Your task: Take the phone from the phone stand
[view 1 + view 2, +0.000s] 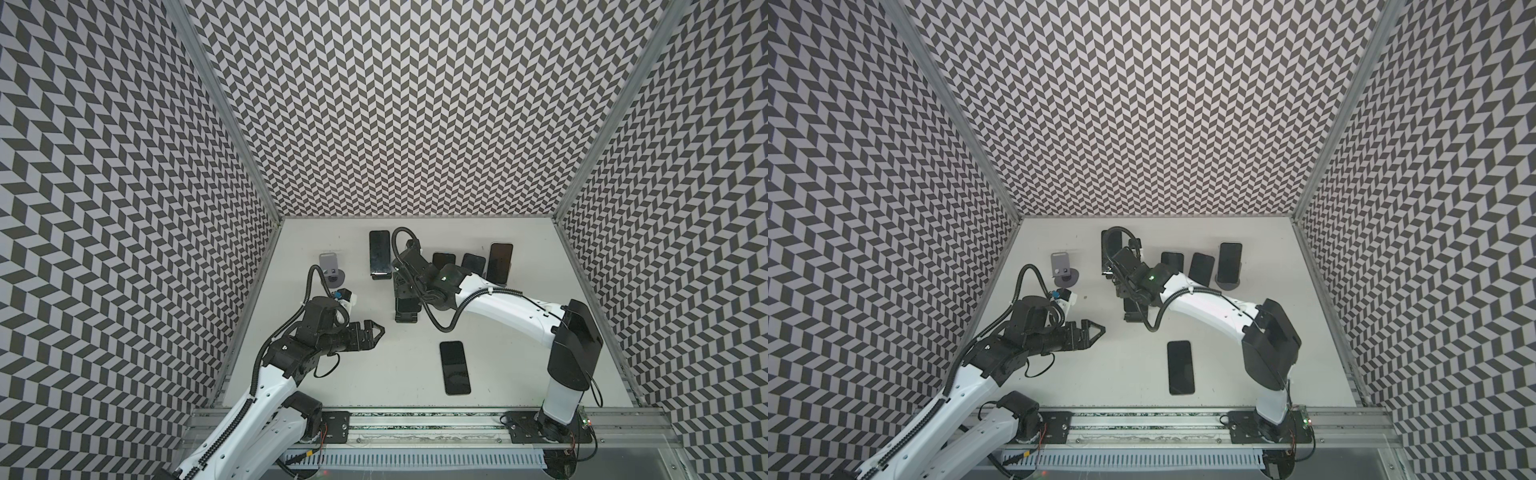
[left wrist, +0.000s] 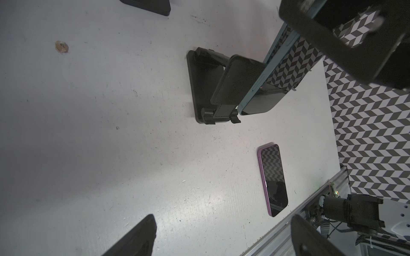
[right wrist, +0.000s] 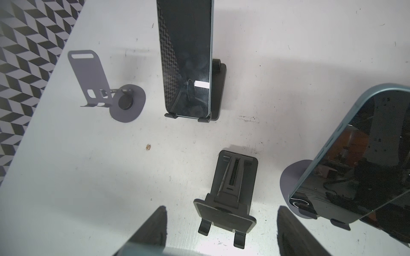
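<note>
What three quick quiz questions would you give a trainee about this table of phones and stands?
1. True or false: the left gripper holds a phone.
2. Which edge colour has the flat phone lying on the table? A) purple B) red C) yellow
3. Fill in: the gripped phone in the shut right gripper has a ____ edge.
Key: 1 false, it is open and empty; 2 A; 3 teal.
</note>
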Robot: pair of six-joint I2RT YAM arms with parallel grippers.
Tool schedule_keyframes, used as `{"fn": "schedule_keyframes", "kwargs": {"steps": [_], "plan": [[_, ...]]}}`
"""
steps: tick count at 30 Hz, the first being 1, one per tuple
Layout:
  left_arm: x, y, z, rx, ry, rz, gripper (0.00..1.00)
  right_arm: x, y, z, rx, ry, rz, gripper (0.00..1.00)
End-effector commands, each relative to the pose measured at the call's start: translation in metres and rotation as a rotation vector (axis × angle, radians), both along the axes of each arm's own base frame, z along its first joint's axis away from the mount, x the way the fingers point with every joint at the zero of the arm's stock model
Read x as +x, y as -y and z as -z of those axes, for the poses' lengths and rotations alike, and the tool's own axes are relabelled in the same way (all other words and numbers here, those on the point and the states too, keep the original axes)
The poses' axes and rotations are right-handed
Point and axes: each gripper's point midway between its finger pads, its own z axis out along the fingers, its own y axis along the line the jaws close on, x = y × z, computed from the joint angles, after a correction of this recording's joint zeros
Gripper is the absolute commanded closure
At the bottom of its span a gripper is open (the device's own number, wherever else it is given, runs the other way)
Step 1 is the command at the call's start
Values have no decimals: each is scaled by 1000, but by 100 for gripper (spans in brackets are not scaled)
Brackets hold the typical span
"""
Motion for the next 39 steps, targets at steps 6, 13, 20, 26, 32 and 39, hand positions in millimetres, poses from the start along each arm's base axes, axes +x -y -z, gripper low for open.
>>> {"fn": "schedule_keyframes", "kwargs": {"steps": [6,13,20,26,32,39], "plan": [[6,-9,-11,-1,53,-65,5,-3,11,-57,64,114,-32,37],[4,-13,-26,-23,112,-88,6,-15,17,-60,97,116,-79,37],[0,-12,-33,-34,126,-76,8,-28,21,-52,106,64,-97,38],[1,-11,-46,-29,149,-56,8,-35,33,-47,98,51,-85,38],[4,-8,-54,-33,171,-44,8,-44,45,-44,97,48,-82,38],[15,6,-59,-62,201,-17,8,-55,65,-41,97,54,-51,38]]}}
